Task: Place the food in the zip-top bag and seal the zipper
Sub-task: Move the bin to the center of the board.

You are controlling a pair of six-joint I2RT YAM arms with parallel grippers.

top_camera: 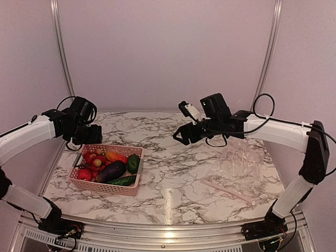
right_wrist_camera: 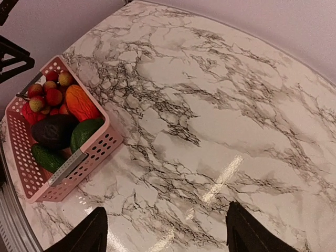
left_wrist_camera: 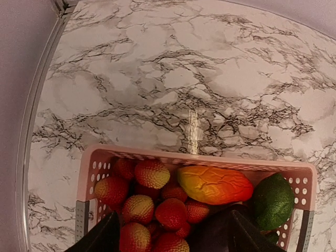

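Left tool [left_wrist_camera: 173,220] and right tool [right_wrist_camera: 167,209] both spread; zipper [top_camera: 227,191] runs diagonally, far-left to near-right.

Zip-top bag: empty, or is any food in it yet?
Empty: the zip-top bag lies flat and clear; all visible food sits in the pink basket.

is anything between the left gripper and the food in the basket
Nothing visible. The left gripper hangs open right above the food, which lies uncovered in the pink basket. Toward the zip-top bag, only the right gripper hovers, raised above the table.
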